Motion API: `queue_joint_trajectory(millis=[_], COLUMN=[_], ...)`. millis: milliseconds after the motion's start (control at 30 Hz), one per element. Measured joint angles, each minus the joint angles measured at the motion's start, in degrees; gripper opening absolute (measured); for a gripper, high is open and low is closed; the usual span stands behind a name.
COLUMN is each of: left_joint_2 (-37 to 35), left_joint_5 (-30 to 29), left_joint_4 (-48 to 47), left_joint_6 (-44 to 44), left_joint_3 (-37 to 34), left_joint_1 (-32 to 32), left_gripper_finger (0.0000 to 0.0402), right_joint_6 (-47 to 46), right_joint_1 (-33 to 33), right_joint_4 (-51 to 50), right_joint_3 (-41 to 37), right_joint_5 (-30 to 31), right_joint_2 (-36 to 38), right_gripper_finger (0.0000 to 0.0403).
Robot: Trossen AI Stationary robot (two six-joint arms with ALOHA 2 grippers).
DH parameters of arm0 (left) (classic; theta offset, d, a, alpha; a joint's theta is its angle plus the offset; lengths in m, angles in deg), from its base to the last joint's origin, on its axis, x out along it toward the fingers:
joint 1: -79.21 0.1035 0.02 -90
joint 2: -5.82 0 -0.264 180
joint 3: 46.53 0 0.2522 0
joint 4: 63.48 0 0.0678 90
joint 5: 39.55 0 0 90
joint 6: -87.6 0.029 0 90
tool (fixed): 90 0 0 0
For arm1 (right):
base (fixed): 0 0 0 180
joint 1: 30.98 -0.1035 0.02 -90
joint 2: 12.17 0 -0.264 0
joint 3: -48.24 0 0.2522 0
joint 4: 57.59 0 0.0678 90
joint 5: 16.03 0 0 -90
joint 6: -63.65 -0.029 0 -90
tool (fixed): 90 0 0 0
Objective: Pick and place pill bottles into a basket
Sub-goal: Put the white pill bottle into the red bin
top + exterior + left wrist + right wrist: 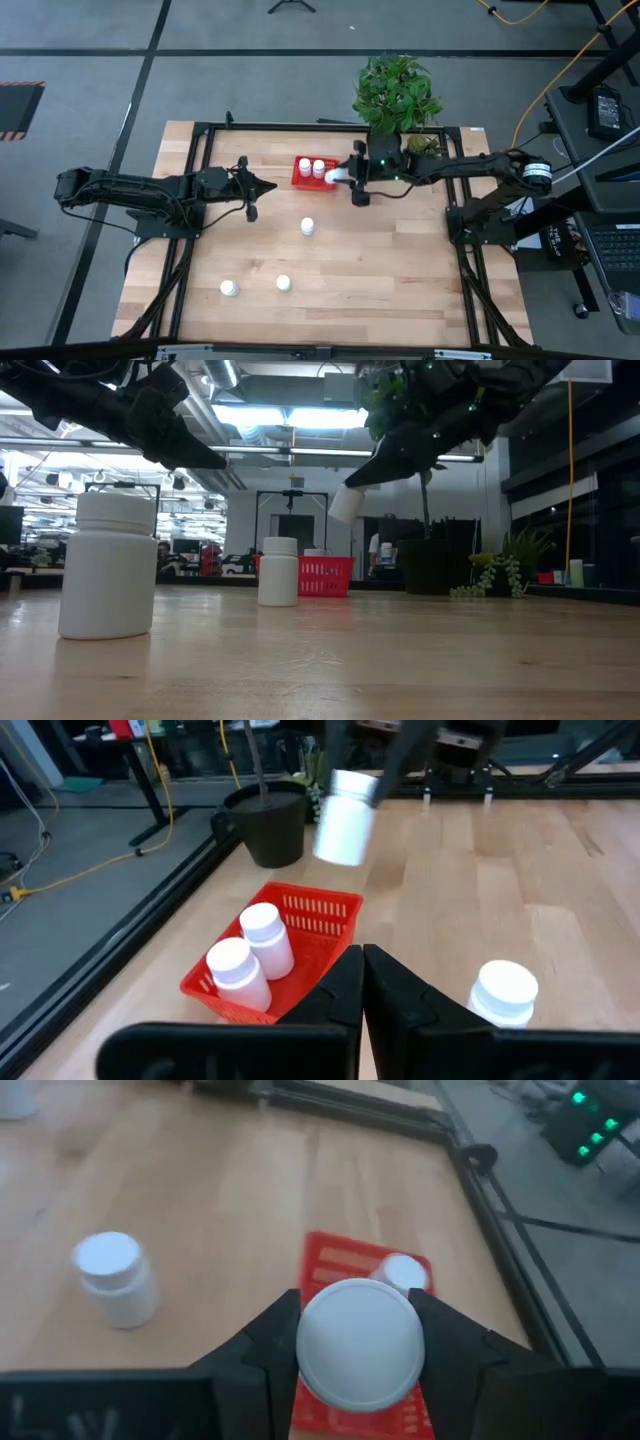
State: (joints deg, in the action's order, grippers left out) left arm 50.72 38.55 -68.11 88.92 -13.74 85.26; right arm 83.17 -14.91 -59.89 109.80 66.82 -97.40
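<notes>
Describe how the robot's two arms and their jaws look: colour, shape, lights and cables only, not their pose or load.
Both arms are dark, nearly black, built of slim jointed segments. The left gripper ends in two narrow, tapering dark fingers. The right gripper has the same narrow, tapering black fingers. Small green lights glow on the right arm's wrist housing, and a round silver-ringed joint sits near its base. Thin dark cables run along both arms.

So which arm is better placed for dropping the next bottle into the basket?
The right. Its gripper is shut on a pill bottle and is held above the table right beside the red basket, which has two bottles in it. The left gripper is shut and holds nothing, on the basket's other side.
</notes>
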Motion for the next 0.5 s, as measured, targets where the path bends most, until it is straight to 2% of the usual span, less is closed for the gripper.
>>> queue_joint_trajectory(millis=[200, 367, 500], left_joint_2=[0.0, 0.0, 0.0], left_joint_5=[0.0, -0.4, -0.5], left_joint_4=[-0.1, 0.1, 0.1], left_joint_6=[0.0, 1.5, 2.3], left_joint_3=[0.0, 0.0, 0.0], left_joint_1=[0.0, 0.0, 0.1], left_gripper_finger=[0.0012, 0.0009, 0.0005], right_joint_6=[-1.5, -3.5, -5.1], right_joint_1=[1.6, 2.0, 2.5], right_joint_4=[0.0, 0.7, 0.8], right_joint_3=[0.0, 0.0, 1.8], right_joint_5=[0.2, 4.6, 5.0], right_joint_2=[-0.4, -1.3, -3.9], right_gripper_finger=[0.0150, 0.0150, 0.0150])
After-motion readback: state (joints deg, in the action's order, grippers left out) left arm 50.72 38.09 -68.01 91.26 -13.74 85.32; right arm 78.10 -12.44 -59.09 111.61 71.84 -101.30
